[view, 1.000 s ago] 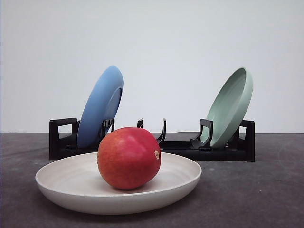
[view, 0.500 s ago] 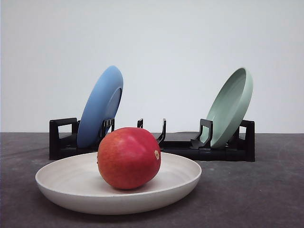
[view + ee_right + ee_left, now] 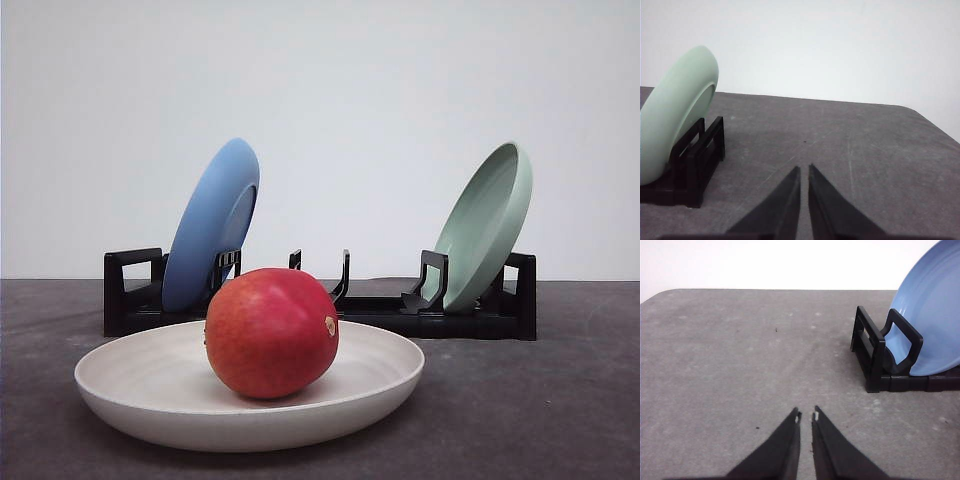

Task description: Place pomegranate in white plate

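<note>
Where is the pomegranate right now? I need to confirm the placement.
In the front view, the pomegranate rests inside the white plate, left of centre and nearest the camera, in front of the black rack holding the blue plate.

Dark grey matte tabletop [image 3: 560, 420], white plate [image 3: 130, 395] resting on it near the front, black dish rack [image 3: 380, 318] standing on it behind the plate
</note>
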Controlling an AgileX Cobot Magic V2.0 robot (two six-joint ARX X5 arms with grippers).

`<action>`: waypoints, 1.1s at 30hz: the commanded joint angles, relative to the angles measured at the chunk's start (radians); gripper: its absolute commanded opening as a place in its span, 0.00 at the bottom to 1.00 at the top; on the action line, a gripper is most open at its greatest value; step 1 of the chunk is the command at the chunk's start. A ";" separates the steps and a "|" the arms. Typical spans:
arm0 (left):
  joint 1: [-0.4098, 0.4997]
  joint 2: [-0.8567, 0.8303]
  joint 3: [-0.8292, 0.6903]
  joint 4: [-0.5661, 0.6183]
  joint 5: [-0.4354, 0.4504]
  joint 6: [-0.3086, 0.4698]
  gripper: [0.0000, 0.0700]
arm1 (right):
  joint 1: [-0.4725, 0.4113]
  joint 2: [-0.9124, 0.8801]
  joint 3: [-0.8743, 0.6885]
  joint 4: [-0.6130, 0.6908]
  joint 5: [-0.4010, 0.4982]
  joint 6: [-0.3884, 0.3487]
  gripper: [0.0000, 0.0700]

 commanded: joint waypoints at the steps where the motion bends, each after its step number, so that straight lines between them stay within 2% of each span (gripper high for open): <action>1: 0.002 -0.001 -0.010 -0.005 -0.001 0.003 0.04 | 0.000 -0.001 -0.004 0.011 0.000 0.014 0.03; 33: 0.002 -0.001 -0.010 -0.005 -0.001 0.003 0.04 | 0.000 -0.001 -0.004 0.011 0.000 0.014 0.03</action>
